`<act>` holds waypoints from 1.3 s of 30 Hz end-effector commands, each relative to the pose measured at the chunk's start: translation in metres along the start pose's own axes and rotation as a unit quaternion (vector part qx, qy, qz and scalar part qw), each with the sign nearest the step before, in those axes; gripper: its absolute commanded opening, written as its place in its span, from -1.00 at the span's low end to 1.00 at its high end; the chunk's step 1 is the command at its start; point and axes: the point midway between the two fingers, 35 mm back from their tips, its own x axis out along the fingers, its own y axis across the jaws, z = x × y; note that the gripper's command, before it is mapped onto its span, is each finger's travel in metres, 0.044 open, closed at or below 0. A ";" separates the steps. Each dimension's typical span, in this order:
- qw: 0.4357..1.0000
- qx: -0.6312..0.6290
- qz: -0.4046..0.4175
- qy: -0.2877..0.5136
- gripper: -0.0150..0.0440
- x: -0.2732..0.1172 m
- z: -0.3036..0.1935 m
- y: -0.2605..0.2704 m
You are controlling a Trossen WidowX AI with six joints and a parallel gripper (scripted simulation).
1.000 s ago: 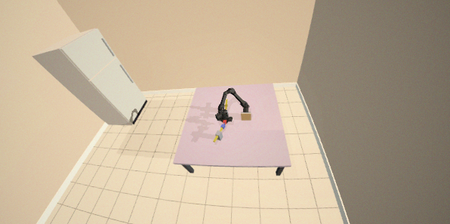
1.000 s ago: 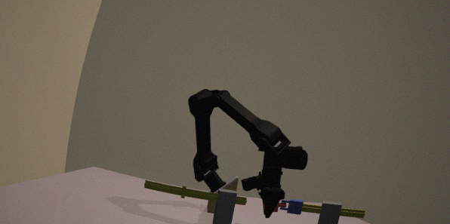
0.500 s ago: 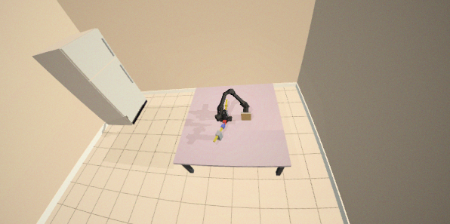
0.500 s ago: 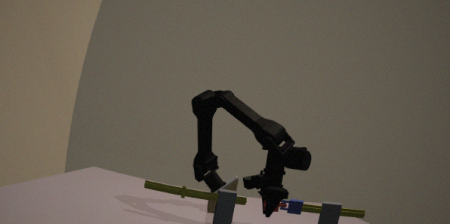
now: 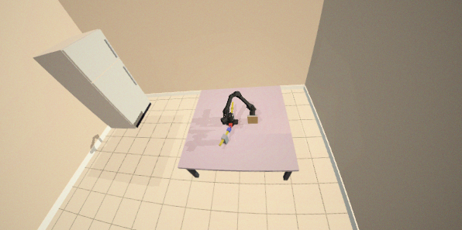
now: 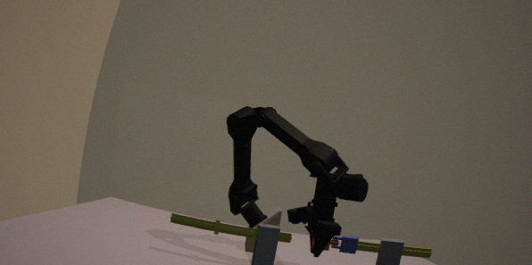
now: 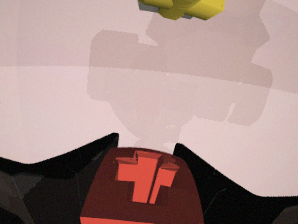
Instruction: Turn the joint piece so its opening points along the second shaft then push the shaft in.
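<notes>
My gripper (image 5: 230,121) (image 6: 318,247) (image 7: 147,144) points down and is shut on the red joint piece (image 5: 230,125) (image 6: 328,245) (image 7: 143,180), low over the table. The blue hinge part (image 5: 229,128) (image 6: 349,244) joins it to the fixed yellow shaft (image 5: 221,144) (image 6: 419,252), held in a grey block (image 5: 225,139) (image 6: 390,252). The second yellow shaft (image 5: 232,106) (image 6: 192,220) (image 7: 207,7) runs through another grey block (image 6: 267,246). Its near end stops short of my gripper in the exterior view. The fingers hide much of the red piece, so its exact alignment cannot be told.
The arm's base stands beside the second shaft, by a tan block (image 5: 253,119). The second shaft has a small collar (image 6: 217,227). All stand on the pink table (image 5: 267,152) (image 6: 112,224). A white fridge (image 5: 112,82) stands away on the floor.
</notes>
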 end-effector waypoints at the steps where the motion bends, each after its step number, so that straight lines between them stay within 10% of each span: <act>1: 1.000 0.000 0.000 0.000 -0.14 0.000 0.000 0.000; 16: 1.000 0.000 0.000 0.000 0.99 0.000 0.000 0.000; 39: 0.999 -0.002 0.001 0.033 1.00 -0.028 0.002 -0.001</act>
